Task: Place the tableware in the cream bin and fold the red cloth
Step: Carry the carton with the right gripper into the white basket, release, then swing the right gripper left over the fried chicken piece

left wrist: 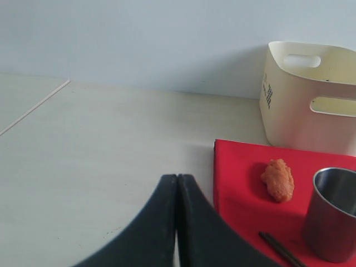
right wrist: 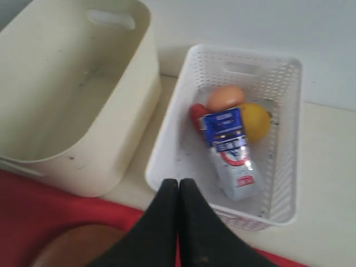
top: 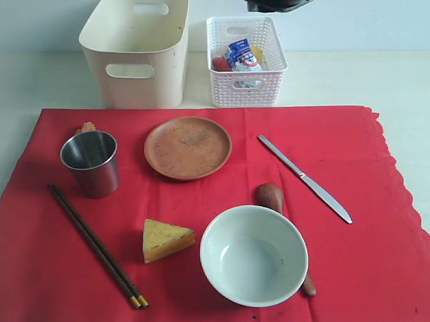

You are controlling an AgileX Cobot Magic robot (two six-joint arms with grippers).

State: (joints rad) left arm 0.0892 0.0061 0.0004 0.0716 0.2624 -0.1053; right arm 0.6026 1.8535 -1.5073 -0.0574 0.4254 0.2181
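Bowl: the pale green-white bowl [top: 254, 255] sits upright and empty at the near side of the red cloth [top: 381, 266].
Spoon: the brown wooden spoon [top: 270, 197] lies partly hidden by the bowl. Its head shows behind the bowl and its handle end shows at the near right.
Chopsticks: the dark chopsticks [top: 97, 245] lie side by side on a diagonal at near left, with the yellow tips nearest.
Cheese: the cheese wedge [top: 167, 240] lies between the chopsticks and the bowl.
Cup: the steel cup [top: 91, 162] stands upright at left, with an orange lumpy food piece [top: 87, 127] just behind it.
Knife: the steel table knife [top: 304, 178] lies flat on a diagonal at right.
Plate: the round brown clay plate [top: 188, 147] sits mid-cloth, towards the far edge.
Cloth: it is spread flat on the pale table [top: 408, 83], with its scalloped edge at right.
Left gripper [left wrist: 177, 178]: its jaws are pressed together on nothing. It is above bare table, beside the cloth's left edge.
Right gripper [right wrist: 178, 182]: its jaws are closed and empty. It is above the near wall of the white lattice basket [top: 245, 62].
Basket: it holds a milk carton [right wrist: 228, 150], an egg [right wrist: 225, 97], a lemon [right wrist: 256, 121] and a sausage [right wrist: 197, 115].
Cream bin [top: 137, 49]: it stands upright and empty beyond the cloth, just left of the basket.
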